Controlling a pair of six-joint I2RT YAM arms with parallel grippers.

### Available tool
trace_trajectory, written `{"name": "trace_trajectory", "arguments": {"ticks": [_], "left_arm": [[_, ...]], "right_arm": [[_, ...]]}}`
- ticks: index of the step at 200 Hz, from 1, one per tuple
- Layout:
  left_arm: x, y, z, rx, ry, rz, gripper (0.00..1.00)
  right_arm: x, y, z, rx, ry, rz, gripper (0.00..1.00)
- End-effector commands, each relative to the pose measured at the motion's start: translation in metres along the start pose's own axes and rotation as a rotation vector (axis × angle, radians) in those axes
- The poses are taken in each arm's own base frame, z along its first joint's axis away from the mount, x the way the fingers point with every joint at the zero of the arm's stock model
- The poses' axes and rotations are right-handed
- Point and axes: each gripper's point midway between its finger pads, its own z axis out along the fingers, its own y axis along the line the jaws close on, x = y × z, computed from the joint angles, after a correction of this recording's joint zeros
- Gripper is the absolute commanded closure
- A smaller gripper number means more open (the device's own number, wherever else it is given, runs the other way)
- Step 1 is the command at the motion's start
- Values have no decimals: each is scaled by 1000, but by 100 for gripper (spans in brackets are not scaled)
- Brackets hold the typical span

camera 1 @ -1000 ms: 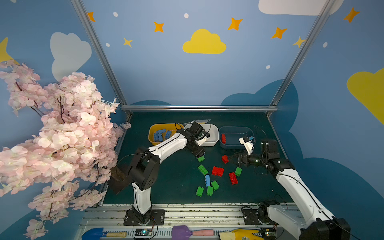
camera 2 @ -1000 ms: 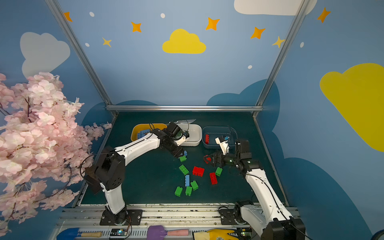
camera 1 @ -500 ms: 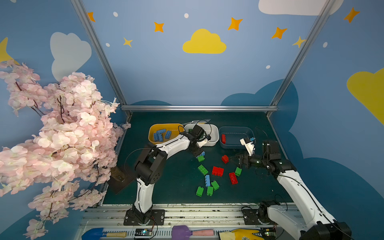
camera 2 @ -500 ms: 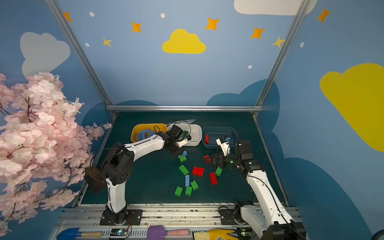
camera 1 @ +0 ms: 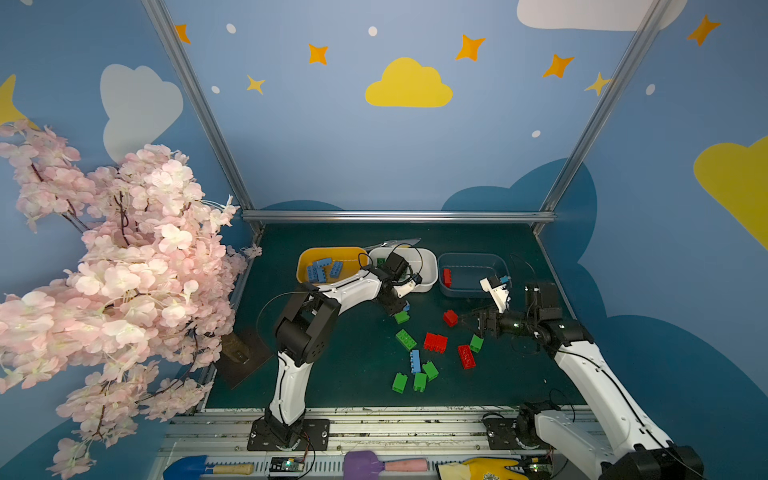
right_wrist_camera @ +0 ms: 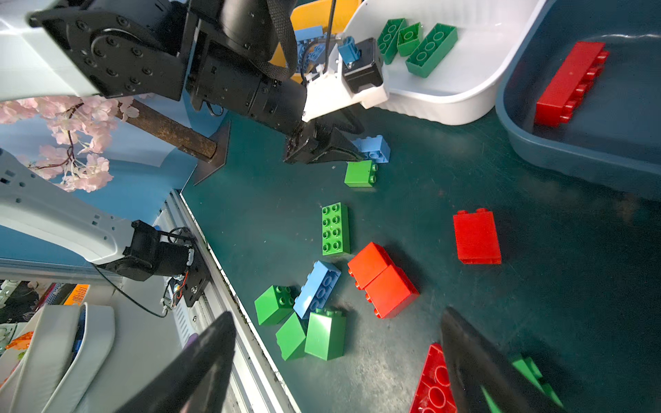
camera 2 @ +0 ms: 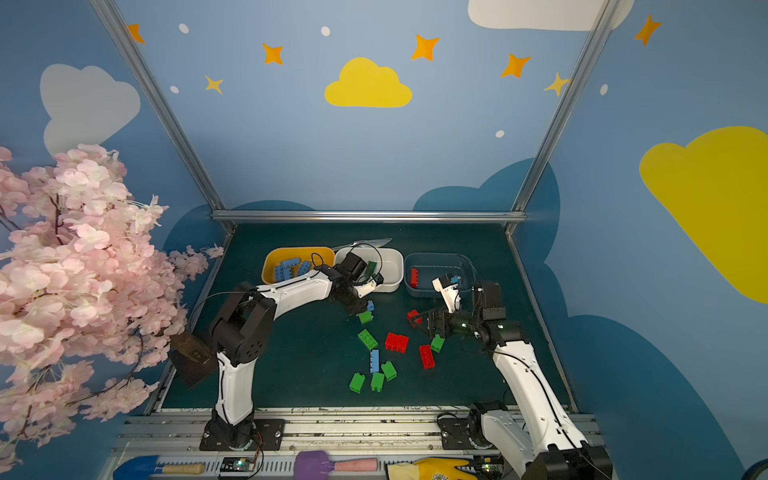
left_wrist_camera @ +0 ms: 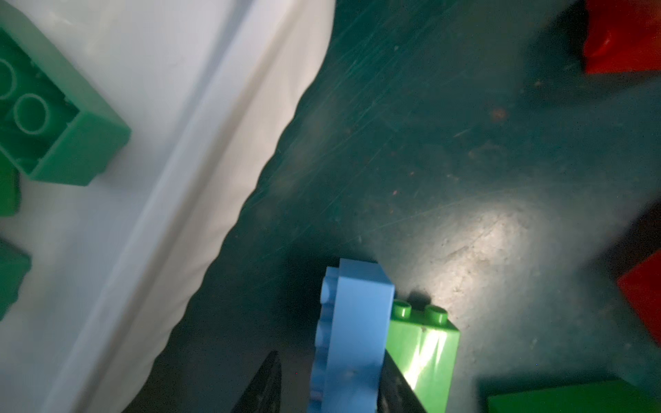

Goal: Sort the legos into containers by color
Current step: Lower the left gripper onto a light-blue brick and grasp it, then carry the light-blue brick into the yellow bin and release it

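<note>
Blue legos (camera 1: 324,268) lie in the yellow container (camera 1: 305,266), green legos (right_wrist_camera: 429,50) in the white container (camera 1: 428,266), and one red lego (camera 1: 446,276) in the blue-grey container (camera 1: 473,259). My left gripper (camera 1: 400,308) (left_wrist_camera: 329,379) is down at the mat in front of the white container. It is still open around a blue lego (left_wrist_camera: 354,321) standing on its side, right beside a small green lego (left_wrist_camera: 422,347). My right gripper (camera 1: 469,322) (right_wrist_camera: 336,313) hangs open above the mat, close to a loose red lego (camera 1: 450,318).
Several loose legos lie mid-mat: a long green (camera 1: 406,338), red ones (camera 1: 435,343) (camera 1: 466,356), a blue (camera 1: 415,360), and small greens (camera 1: 419,381). A pink blossom tree (camera 1: 104,270) with a dark base (camera 1: 241,353) stands at the left. Along the front rail lie a purple spatula (camera 1: 361,461) and a yellow glove (camera 1: 478,467).
My left gripper came forward and down from over the white container to the mat, and its jaws narrowed round the blue lego. My right arm barely moved.
</note>
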Motion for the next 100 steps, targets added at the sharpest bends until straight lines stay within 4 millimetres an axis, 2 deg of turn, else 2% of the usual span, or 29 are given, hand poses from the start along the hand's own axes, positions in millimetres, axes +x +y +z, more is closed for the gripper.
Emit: {"name": "trace_trajectory", "arguments": {"ticks": [1, 15, 52, 74, 100], "left_arm": [[7, -3, 6, 28, 19, 6, 61], [7, -3, 7, 38, 16, 2, 65], [9, -8, 15, 71, 23, -15, 64], [7, -12, 12, 89, 9, -14, 64], [7, -11, 8, 81, 16, -10, 76]], "right_arm": [[0, 1, -5, 9, -4, -14, 12], [0, 2, -5, 7, -2, -17, 12], [-1, 3, -7, 10, -4, -19, 12], [0, 3, -7, 12, -3, -18, 12], [-1, 3, -7, 12, -4, -21, 12]]}}
